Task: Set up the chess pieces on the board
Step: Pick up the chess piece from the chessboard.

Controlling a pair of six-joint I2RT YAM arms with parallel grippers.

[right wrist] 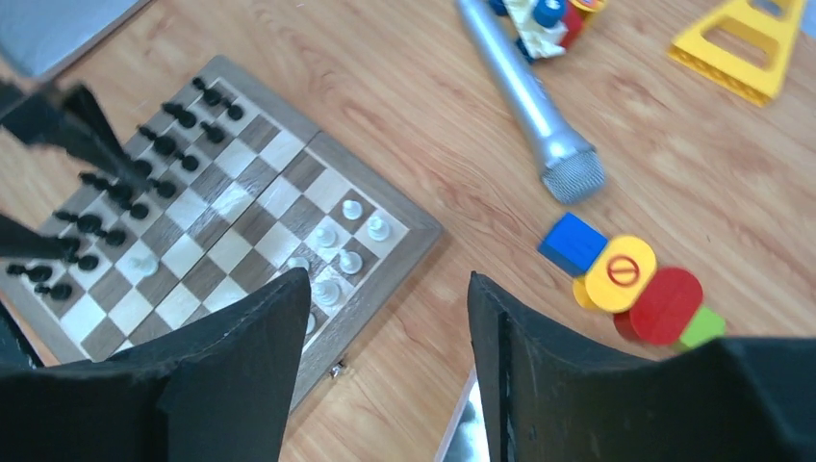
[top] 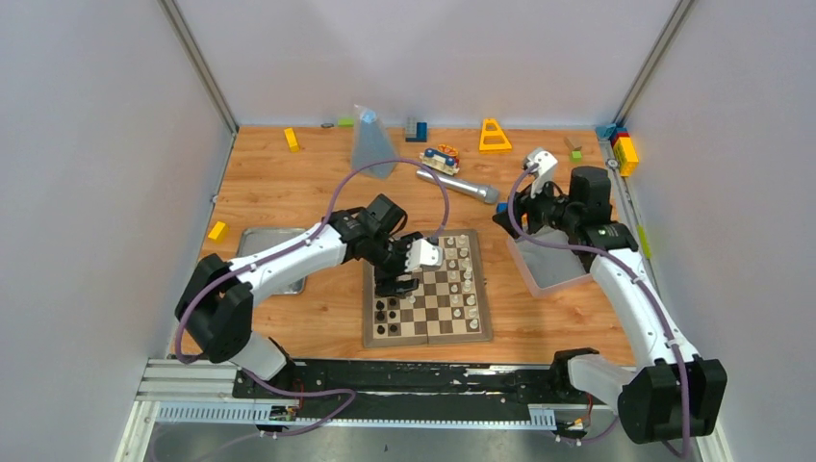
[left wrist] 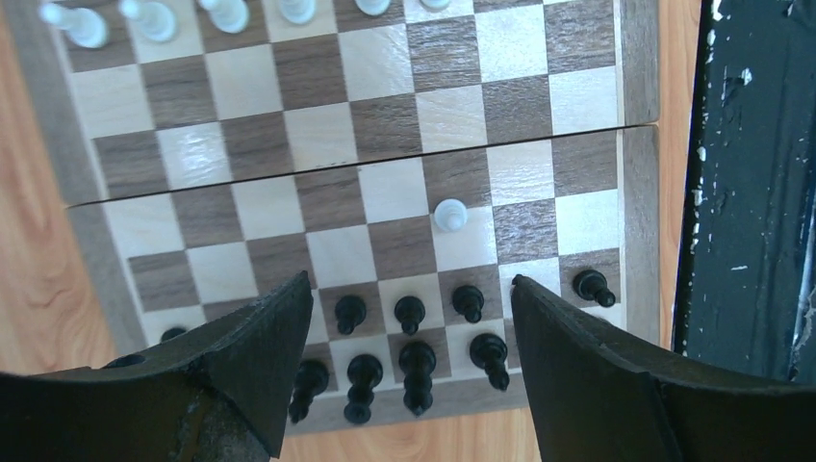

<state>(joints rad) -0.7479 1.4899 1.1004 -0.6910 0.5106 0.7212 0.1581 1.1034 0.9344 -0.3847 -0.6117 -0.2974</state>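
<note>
Hovering my left end effector [left wrist: 412, 282], open and empty, over tiny black chess figurines [left wrist: 409, 313], I risk toppling them reaching the cream pawn [left wrist: 450, 214].

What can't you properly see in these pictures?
- Top view: which kind each of the chess pieces is; too small. The left gripper covers part of the board.
- Left wrist view: far white row cut off by the top edge; a black piece half behind a finger.
- Right wrist view: board's near corner behind the right gripper.
</note>
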